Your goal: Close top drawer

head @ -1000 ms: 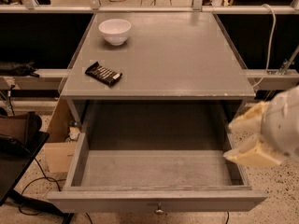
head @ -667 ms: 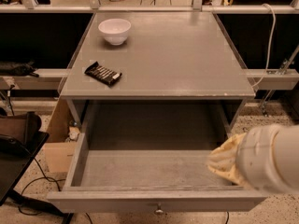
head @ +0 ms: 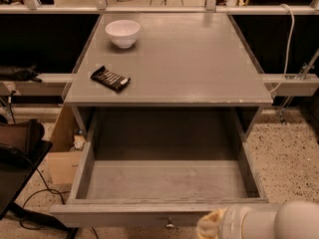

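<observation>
The top drawer (head: 164, 183) of the grey cabinet is pulled far out toward the camera. It is a wide, deep grey box and looks bare inside. Its flat front panel (head: 124, 215) runs along the bottom of the view, with a small round metal knob (head: 170, 225) at its centre. My gripper (head: 209, 227) is at the bottom edge, just right of the knob and in front of the panel, at the end of a white arm (head: 279, 222) that comes in from the lower right. Only its pale tan tip shows.
A white bowl (head: 122, 32) and a dark snack bar (head: 110, 78) lie on the grey cabinet top (head: 199, 59). A black chair (head: 17, 158) and cables sit on the floor at the left, with a cardboard box (head: 62, 163) beside the cabinet. A cable hangs at the right.
My arm has moved down and to the left, from beside the drawer's right wall to the front of the panel near the knob. The drawer has not moved.
</observation>
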`<control>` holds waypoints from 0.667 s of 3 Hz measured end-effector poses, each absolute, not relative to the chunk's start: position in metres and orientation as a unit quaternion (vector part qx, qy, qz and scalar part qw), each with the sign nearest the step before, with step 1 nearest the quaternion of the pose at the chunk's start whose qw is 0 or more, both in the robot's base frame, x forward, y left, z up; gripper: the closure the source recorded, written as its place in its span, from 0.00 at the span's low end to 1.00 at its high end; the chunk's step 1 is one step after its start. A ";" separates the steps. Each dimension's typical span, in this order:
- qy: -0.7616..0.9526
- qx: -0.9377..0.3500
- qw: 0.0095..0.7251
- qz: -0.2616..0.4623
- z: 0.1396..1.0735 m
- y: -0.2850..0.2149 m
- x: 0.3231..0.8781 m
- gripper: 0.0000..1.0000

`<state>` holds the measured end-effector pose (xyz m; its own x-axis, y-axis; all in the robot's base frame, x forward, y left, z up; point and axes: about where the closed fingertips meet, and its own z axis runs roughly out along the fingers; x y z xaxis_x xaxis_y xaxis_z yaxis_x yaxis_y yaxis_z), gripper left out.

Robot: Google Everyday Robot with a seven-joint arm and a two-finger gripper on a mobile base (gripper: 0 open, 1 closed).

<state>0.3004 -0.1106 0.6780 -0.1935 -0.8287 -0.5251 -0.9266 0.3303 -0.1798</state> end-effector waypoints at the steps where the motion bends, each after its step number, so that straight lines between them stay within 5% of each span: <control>1: 0.802 -0.542 0.223 0.112 0.565 -0.132 0.239 1.00; 2: 0.811 -0.529 0.223 0.118 0.523 -0.140 0.221 1.00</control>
